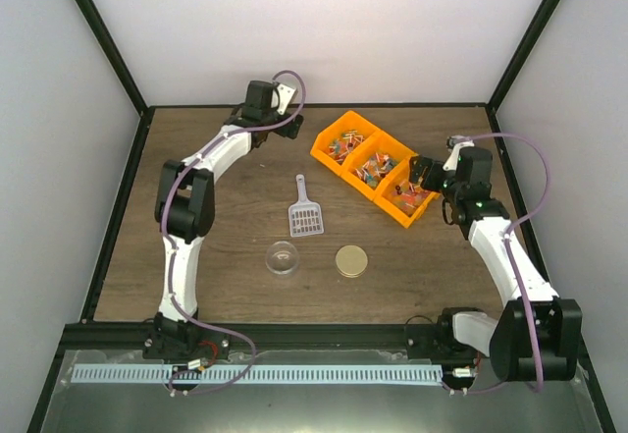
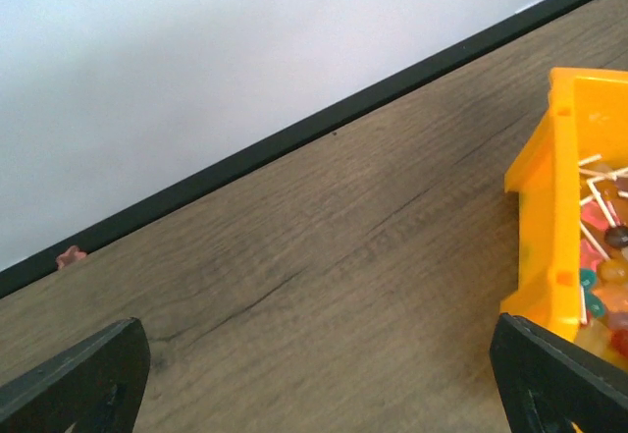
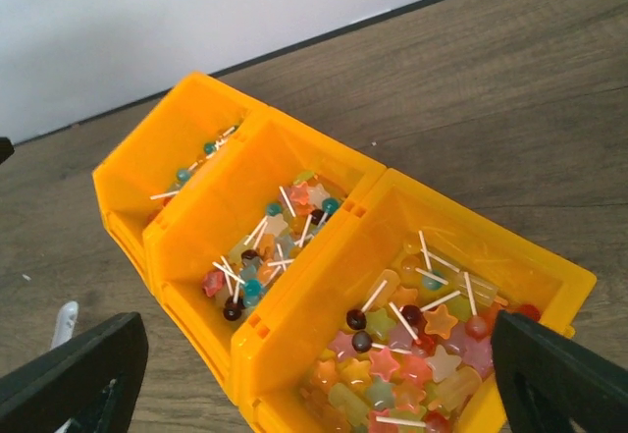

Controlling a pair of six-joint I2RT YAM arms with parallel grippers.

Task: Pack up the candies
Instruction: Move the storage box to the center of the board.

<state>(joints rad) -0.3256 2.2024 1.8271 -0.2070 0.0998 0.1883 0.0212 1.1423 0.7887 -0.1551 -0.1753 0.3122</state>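
Wood-grain table, black-framed and closed in by white walls, carries everything. Three orange bins stand touching in a diagonal row in the far right part of the table, running from near the far edge toward the right edge. The candies lie inside all three bins: small sweets in red, orange, green, blue and white, some star-shaped, some round with thin white sticks.

The right gripper hangs over the bin closest to the right edge, its two black fingers spread wide with nothing between them. In its wrist view the candies of that bin lie directly below and between the fingertips, and the other two bins stretch away beyond it toward the far edge. It touches neither bin nor candies.

The left gripper is raised near the far edge of the table, just left of the bin at the far end of the row. Its fingers are also spread wide and hold nothing; bare wood lies between them. That bin's corner stands just by its right finger, with a few candies showing over the wall.

Near the table's middle, well apart from both grippers, lie a white scoop, a clear bowl and a round gold lid.
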